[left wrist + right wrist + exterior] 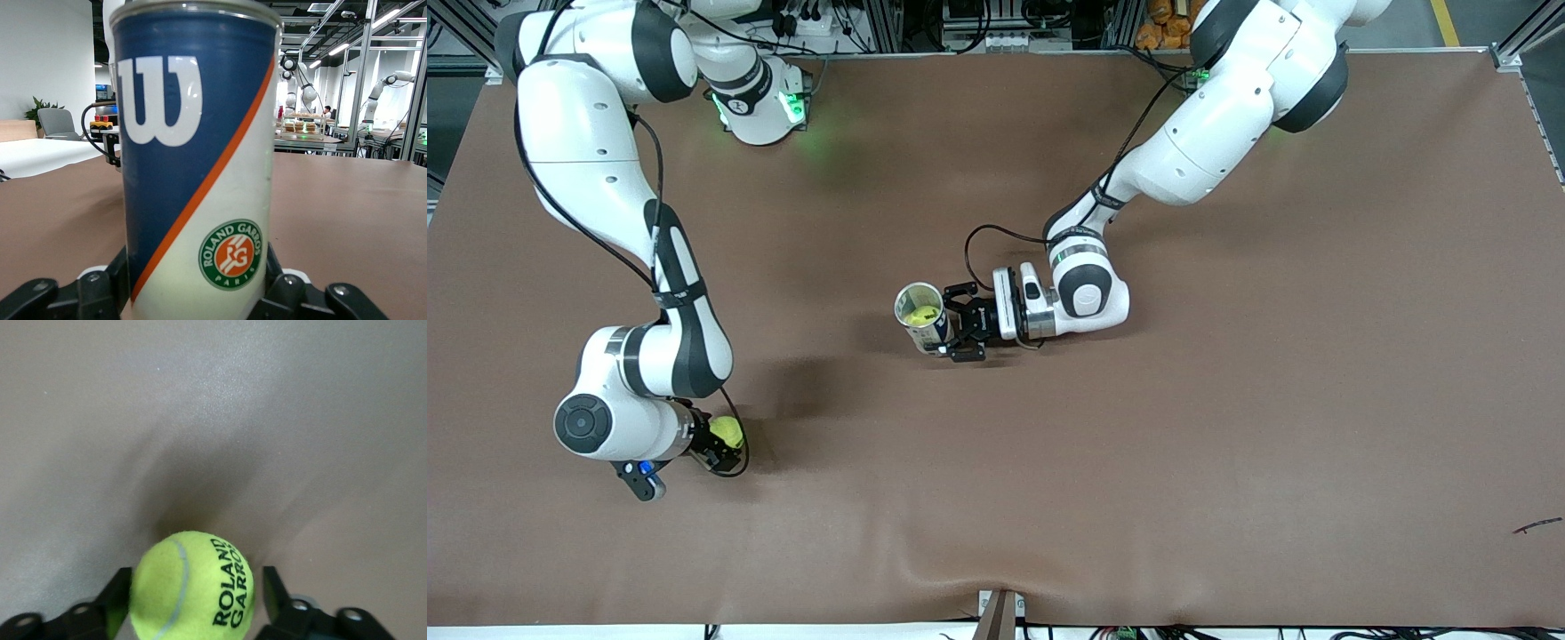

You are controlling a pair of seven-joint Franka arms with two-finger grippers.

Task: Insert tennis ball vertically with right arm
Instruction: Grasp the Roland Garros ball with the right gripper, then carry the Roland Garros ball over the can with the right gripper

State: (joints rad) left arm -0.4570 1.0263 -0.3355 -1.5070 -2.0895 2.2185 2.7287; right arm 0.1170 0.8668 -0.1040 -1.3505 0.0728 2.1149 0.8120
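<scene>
Here you have the right tool (720, 444) low at the brown surface (1227, 400), toward the right arm's end and nearer the front camera than the can. Its fingers (115, 597) sit on either side of a yellow-green tennis ball (727, 432), still open and closing, so you can log it as not yet clamped on the ball. That ball (192, 585) carries black "ROLAND GARROS" lettering and a pale seam, and its shadow falls on the surface right by it; whether it rests on the surface or is just clear of it you cannot tell. Well apart from it, near the middle of the surface, the left tool (959, 322) lies level and grips a ball can (921, 317) from the side, one finger on each flank. The can stands upright with its mouth open to the top, and the front view shows something yellow-green inside it. In the left wrist view the can (200, 167) fills the middle: blue upper part with a white "W", an orange diagonal stripe, white lower part with a round Roland Garros badge. The left arm reaches in from its base and holds the can in place.
</scene>
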